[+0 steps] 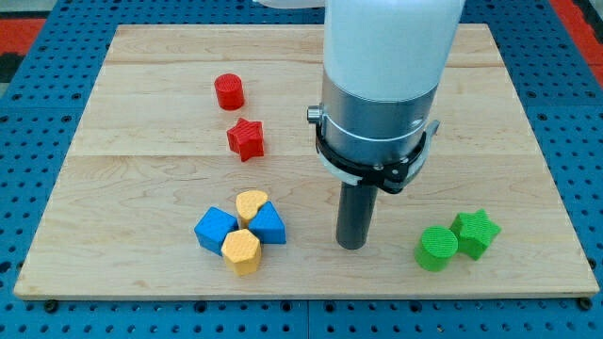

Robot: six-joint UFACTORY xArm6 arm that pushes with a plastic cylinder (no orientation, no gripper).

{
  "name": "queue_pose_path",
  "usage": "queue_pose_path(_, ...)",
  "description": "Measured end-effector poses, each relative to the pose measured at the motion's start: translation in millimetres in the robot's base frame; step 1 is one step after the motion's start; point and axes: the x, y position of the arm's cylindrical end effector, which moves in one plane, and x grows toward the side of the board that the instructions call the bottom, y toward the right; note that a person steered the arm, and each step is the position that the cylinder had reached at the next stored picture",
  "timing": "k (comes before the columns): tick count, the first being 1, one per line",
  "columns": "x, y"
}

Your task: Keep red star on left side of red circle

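Note:
The red star [246, 138] lies on the wooden board, just below and slightly to the right of the red circle [229, 91]; a small gap separates them. My tip [352, 245] stands on the board well to the right of and below the red star, between the blue-and-yellow cluster and the green blocks. It touches no block.
A tight cluster sits at the bottom middle: a yellow heart [251, 204], a blue triangle [269, 225], a blue cube [216, 230] and a yellow hexagon [241, 251]. A green cylinder [437, 248] and green star [474, 233] touch at the bottom right. The arm's wide body [386, 85] hides the board's upper middle.

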Motion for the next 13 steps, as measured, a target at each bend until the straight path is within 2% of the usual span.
queue_pose_path(1,-28,21)
queue_pose_path(2,-50,2)
queue_pose_path(3,-60,-61)
queue_pose_path(6,-145,-153)
queue_pose_path(8,-187,-202)
queue_pose_path(11,-246,-237)
queue_pose_path(13,-243,-208)
